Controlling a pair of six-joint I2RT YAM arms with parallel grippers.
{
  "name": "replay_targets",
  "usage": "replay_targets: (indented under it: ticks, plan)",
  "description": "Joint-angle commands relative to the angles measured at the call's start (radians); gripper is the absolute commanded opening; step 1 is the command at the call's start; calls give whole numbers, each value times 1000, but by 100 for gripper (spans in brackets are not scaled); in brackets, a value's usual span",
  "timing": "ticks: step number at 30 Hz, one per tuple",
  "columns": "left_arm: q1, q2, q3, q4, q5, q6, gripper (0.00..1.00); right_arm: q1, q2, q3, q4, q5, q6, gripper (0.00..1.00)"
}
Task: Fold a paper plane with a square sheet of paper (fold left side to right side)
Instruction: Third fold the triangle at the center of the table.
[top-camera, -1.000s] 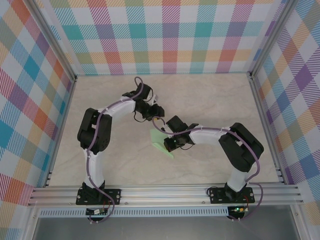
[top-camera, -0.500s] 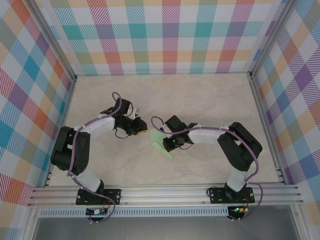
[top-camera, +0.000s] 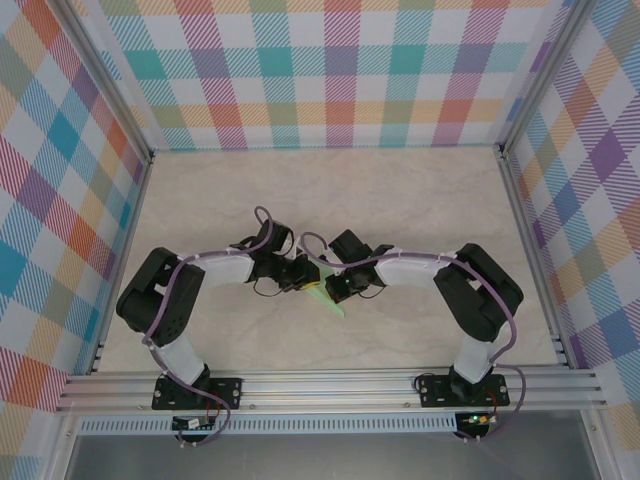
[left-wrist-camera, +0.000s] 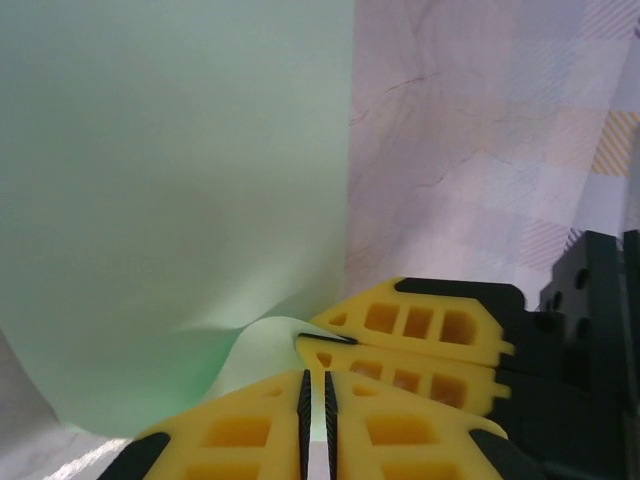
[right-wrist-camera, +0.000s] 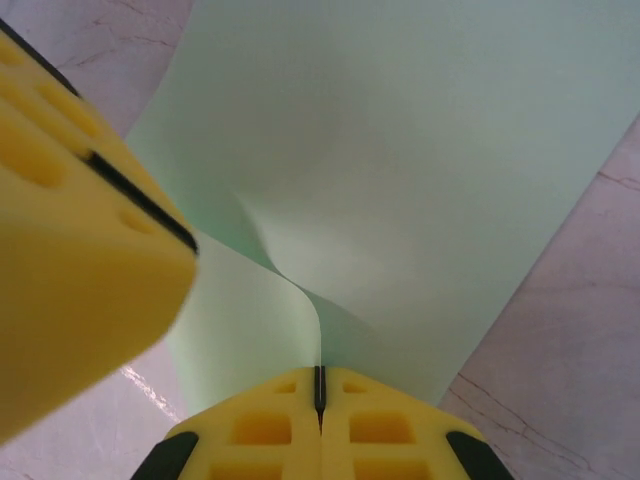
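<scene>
The bench (top-camera: 420, 200) carries the sheet of paper (top-camera: 332, 303) near its centre, slightly toward the near edge, partly lifted and curled. The left gripper (left-wrist-camera: 315, 385) and right gripper (right-wrist-camera: 320, 382) sit just beside each other, the right one clamped on the sheet's raised edge, the left one still slightly open.

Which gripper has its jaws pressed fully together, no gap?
The right gripper: its jaws meet in one dark line on the curled edge of the square sheet of paper. The left gripper shows a thin slit between its jaws, green paper in it.
</scene>
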Motion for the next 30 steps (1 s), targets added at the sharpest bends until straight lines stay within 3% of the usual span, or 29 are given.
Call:
replay_targets:
  ticks: [1,15,22,30]
  plan:
    - [-10,30,1,14,-26,-15,14,18,75,-30,-91,-2,-22,0]
    - [-14,52,-50,-26,-86,15,13,17,78,-23,-96,-1,-23,0]
    - [-16,84,-75,-43,-128,35,12,8,53,63,-144,-14,-24,1]
    - [-16,112,-81,-45,-150,43,10,-43,-81,154,-241,5,-6,25]
